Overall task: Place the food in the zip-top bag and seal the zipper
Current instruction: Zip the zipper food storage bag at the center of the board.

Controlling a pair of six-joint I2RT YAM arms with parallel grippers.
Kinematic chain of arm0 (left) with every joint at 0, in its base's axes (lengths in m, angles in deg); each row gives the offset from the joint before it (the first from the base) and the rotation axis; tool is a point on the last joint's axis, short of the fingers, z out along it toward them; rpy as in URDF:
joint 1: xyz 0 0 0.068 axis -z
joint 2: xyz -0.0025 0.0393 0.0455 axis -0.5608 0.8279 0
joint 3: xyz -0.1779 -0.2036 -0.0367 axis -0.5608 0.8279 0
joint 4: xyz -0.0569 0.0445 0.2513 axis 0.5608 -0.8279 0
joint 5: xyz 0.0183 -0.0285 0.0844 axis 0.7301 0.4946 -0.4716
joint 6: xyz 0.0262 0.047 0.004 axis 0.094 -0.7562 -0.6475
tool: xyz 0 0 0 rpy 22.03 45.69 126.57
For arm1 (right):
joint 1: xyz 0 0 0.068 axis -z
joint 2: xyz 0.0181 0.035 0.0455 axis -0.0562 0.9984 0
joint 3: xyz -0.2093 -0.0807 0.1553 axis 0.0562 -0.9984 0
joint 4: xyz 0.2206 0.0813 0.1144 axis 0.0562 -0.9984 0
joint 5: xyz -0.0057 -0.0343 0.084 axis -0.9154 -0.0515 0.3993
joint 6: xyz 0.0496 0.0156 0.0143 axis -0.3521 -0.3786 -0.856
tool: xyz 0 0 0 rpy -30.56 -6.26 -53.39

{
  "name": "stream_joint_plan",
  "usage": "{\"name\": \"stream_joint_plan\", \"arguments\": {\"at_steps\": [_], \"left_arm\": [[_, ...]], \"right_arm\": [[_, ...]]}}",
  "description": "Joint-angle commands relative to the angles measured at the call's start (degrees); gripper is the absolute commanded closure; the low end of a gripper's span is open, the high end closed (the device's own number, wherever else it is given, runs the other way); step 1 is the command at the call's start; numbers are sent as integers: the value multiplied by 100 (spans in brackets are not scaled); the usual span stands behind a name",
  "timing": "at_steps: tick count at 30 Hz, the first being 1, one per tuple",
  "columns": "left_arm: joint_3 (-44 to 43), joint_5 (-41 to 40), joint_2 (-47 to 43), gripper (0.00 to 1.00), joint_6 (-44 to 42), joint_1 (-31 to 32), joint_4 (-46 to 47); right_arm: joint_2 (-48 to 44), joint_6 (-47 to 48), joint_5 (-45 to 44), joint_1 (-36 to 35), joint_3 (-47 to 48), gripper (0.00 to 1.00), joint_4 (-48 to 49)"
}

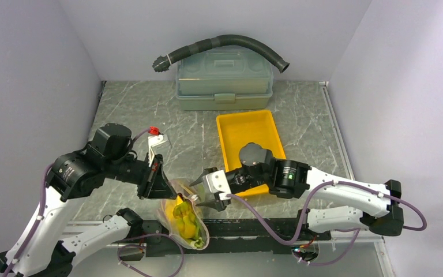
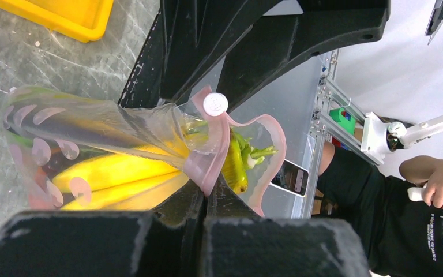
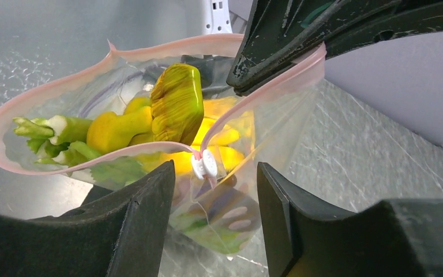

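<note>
The zip-top bag (image 1: 183, 222), clear with pink dots, hangs at the table's near edge with its mouth open. Yellow bananas (image 2: 112, 170), a white-green leek (image 3: 63, 130) and a yellow-green piece (image 3: 177, 104) lie inside it. My left gripper (image 1: 169, 193) is shut on the pink zipper strip (image 2: 207, 167) at one end of the mouth; it also shows in the right wrist view (image 3: 277, 52). The white slider (image 3: 205, 164) sits on the strip. My right gripper (image 3: 213, 202) is open, its fingers (image 3: 144, 225) on either side of the slider, not touching it.
The yellow tray (image 1: 229, 124) lies just behind my right arm. A grey-green lidded box (image 1: 225, 81) with a black hose (image 1: 231, 41) on it stands at the back. A person sits past the near edge (image 2: 432, 190).
</note>
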Motion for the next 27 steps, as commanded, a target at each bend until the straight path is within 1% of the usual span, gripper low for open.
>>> {"name": "stream_joint_plan", "arguments": {"at_steps": [1,4,6,9,12,13,14,19,27], "left_arm": [[-49,400,-106,97,-87,40,514],[-52,399,-118,97,-93,50,520],[-52,409,-105,96,-93,55,515],[-36,380,-85,96,-93,64,515],[-19,297,-87,96,-85,81,507],[-22,255,-91,96,-80,82,499],[-11,212,-99,95,-76,82,494],[-33,-21,-143,86,-46,82,434],[-119,-793,-118,66,178,82,117]], "right_arm": [[155,-5,391,-2,212,45,464],[210,0,446,-2,193,50,464],[221,3,480,-2,165,57,509],[243,8,545,-2,200,75,478],[194,-7,502,-2,272,88,399],[161,-7,458,-2,284,95,378],[119,-7,411,-2,298,100,332],[-85,-43,173,-2,507,100,-105],[-335,-346,-343,-2,816,100,-719]]}}
